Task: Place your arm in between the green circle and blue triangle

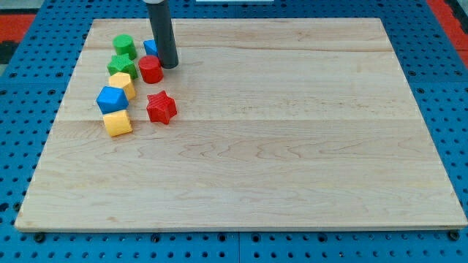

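Standing upright near the board's (241, 168) top left, the dark rod ends in my tip (169, 66), which rests on the wood just right of the red cylinder (151, 69), touching it or nearly so. The rod is a plain straight stick with nothing to spread or pinch, and it holds nothing. Partly hidden behind the rod, at its left edge, sits a blue block (151, 47); only a corner shows, so its shape cannot be made out, though it is likely the blue triangle. The green circle (123, 46) lies further toward the view's left, near the board's top edge and apart from the blue block. My tip is thus right of both, slightly below the blue block, not in the gap between them. Below the green circle is a green star (121, 66), touching or nearly touching a yellow block (123, 85) beneath it. A blue cube-like block (112, 98) sits against that yellow one, and a second yellow block (117, 123) lies just below it. A red star (161, 107) stands alone to the right of these, below the red cylinder.
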### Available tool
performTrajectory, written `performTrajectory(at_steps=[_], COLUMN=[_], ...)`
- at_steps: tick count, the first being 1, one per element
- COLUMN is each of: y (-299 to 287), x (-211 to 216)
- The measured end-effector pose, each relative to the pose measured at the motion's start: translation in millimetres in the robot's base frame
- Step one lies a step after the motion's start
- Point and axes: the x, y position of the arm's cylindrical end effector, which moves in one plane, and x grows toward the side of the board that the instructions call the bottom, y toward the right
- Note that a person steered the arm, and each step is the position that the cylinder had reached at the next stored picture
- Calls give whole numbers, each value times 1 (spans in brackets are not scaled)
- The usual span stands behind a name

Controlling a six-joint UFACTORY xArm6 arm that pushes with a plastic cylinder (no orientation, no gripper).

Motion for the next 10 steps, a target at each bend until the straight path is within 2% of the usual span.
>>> performTrajectory(at_steps=[2,3,4,6,7,9,10], y=[15,-11,-39,-46,-41,55,49], x=[41,53,52,45,33,8,-39])
